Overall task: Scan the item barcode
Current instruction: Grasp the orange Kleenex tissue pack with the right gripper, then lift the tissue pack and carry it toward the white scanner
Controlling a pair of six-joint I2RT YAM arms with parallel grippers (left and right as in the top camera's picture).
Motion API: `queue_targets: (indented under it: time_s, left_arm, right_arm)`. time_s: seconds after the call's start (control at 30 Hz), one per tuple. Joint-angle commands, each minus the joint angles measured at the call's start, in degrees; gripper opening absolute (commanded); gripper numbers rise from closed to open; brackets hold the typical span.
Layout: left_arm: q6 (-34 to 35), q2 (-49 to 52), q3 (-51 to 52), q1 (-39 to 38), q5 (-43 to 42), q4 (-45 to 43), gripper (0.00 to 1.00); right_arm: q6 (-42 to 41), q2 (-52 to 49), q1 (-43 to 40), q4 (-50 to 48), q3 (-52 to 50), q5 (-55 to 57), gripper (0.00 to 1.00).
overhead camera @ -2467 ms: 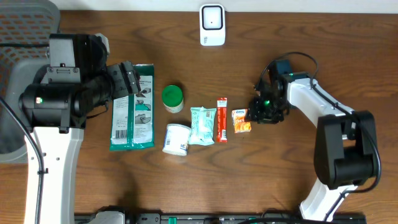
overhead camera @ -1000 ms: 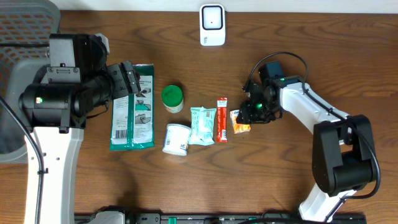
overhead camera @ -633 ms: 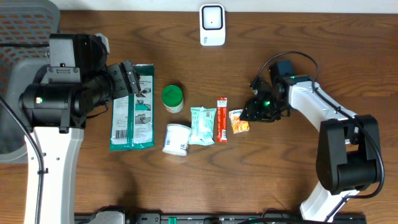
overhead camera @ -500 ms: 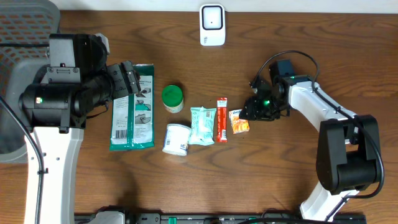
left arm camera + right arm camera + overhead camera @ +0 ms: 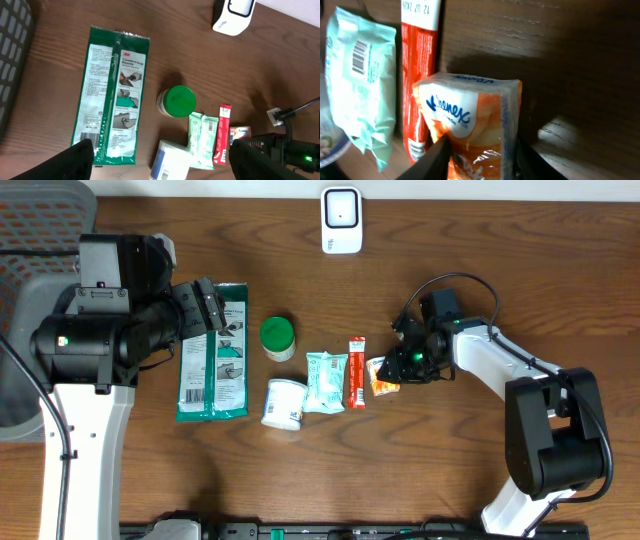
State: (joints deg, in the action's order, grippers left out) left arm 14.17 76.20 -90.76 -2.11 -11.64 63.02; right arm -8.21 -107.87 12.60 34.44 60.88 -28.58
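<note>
1. On the wooden tabletop point(image 5: 500, 240), the small orange Kleenex tissue pack point(image 5: 475, 115) sits nearer the robot than the white scanner point(image 5: 341, 220), slightly right of it.
2. The right hand point(image 5: 480, 152) grips the pack, fingers pressed on its long sides.
3. The pack's long axis points roughly toward the scanner; the carry likely runs that way.
4. The left hand point(image 5: 160, 160) gapes empty, well left of the scanner.
</note>
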Motion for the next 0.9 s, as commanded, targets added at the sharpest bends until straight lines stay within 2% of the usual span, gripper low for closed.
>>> queue_targets:
  time_s: [0.0, 0.03, 0.1, 0.23, 0.43, 0.53, 0.6, 0.73, 0.87]
  left_arm:
    - [0.09, -0.22, 0.24, -0.11, 0.37, 0.15, 0.86]
    - [0.09, -0.22, 0.24, -0.11, 0.37, 0.15, 0.86]
    - [0.09, -0.22, 0.24, -0.11, 0.35, 0.15, 0.86]
    - [0.09, -0.22, 0.24, -0.11, 0.37, 0.15, 0.86]
    - [0.09, -0.22, 0.24, -0.11, 0.37, 0.15, 0.86]
    - [0.09, -0.22, 0.24, -0.11, 0.37, 0.15, 0.86]
    - [0.09, -0.22, 0.24, -0.11, 0.35, 0.15, 0.86]
    - [0.09, -0.22, 0.24, -0.11, 0.37, 0.15, 0.86]
    - [0.09, -0.22, 0.24, -0.11, 0.37, 0.15, 0.86]
  right_arm:
    - [-0.96, -1.53, 0.11, -0.44, -1.40, -1.36, 0.21]
    - [-0.96, -1.53, -0.22, -0.37, -1.11, -2.49, 0.10]
    - [-0.94, -1.46, -1.18, 0.39, -0.24, -4.98, 0.01]
    - [0.44, -1.07, -4.33, 2.38, 1.57, -13.07, 0.01]
    - [9.42, -0.44, -11.13, 2.71, 1.68, -37.27, 0.01]
    - [10.49, -0.44, -13.75, 4.15, 1.68, -39.82, 0.04]
    - [10.45, -0.46, -15.26, 6.47, 1.68, -39.36, 0.01]
    - [11.08, -0.46, -16.70, 9.79, 1.68, -39.06, 0.01]
    - [19.87, -0.44, -16.02, 11.76, 1.68, -46.45, 0.01]
